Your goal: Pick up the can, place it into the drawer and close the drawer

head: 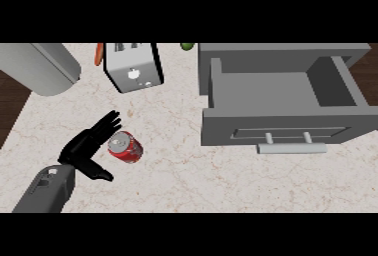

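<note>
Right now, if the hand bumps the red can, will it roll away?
Probably not at once: the red can seems to stand nearly upright, its silver top showing. It is tall and narrow, so a bump from the left hand beside it could tip it. Once tipped, its round side would likely roll.

Open counter point(221, 175) stretches between the red can point(125, 148) and the drawer point(284, 102), nothing lying across that lane. The drawer stands pulled out, its grey interior bare, front panel and handle point(291, 147) jutting toward the near side. Toaster point(133, 67) and a grey cylinder point(40, 67) crowd the far left; the left hand point(88, 145) flanks the can's left.
</note>
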`<state>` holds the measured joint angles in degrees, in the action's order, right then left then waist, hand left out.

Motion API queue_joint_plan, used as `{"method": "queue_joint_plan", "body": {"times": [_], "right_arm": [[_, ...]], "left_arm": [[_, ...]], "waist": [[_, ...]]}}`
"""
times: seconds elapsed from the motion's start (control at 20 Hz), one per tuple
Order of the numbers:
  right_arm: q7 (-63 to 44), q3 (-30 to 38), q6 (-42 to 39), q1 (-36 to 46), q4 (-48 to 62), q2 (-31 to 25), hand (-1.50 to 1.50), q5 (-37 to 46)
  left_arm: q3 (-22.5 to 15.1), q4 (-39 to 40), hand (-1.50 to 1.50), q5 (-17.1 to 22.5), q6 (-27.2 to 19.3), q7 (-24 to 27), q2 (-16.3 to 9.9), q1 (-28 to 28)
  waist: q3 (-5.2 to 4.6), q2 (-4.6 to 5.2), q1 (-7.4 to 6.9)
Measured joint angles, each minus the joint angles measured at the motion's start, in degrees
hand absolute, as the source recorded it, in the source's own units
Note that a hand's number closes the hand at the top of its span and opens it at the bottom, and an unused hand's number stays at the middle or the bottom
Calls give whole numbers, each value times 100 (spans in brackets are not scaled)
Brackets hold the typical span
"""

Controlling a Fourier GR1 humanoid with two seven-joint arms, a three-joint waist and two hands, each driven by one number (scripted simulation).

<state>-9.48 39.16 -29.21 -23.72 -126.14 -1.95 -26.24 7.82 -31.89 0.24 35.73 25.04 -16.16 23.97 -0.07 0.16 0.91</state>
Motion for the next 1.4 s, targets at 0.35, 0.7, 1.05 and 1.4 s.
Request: {"method": "queue_joint_plan", "body": {"times": [0.35, 0.7, 1.05, 1.4], "right_arm": [[-130, 132, -17, -36, -88, -5, -150, -238], [-251, 226, -113, 77, -10, -69, -150, -312], [-404, 270, -198, -43, -153, 21, -150, -495], [-551, 411, -105, -36, -260, -2, -150, -625]], "left_arm": [[-25, 961, -150, -257, -175, 462, 139, 339], [121, 1438, 150, -149, -137, 432, 306, 670], [161, 1483, 150, 24, 325, 5, 437, 962], [298, 1069, 150, 282, 84, 61, 718, 804]], "waist": [[-2, 7, 22], [-2, 8, 14], [2, -3, 5], [4, -22, -44]]}}
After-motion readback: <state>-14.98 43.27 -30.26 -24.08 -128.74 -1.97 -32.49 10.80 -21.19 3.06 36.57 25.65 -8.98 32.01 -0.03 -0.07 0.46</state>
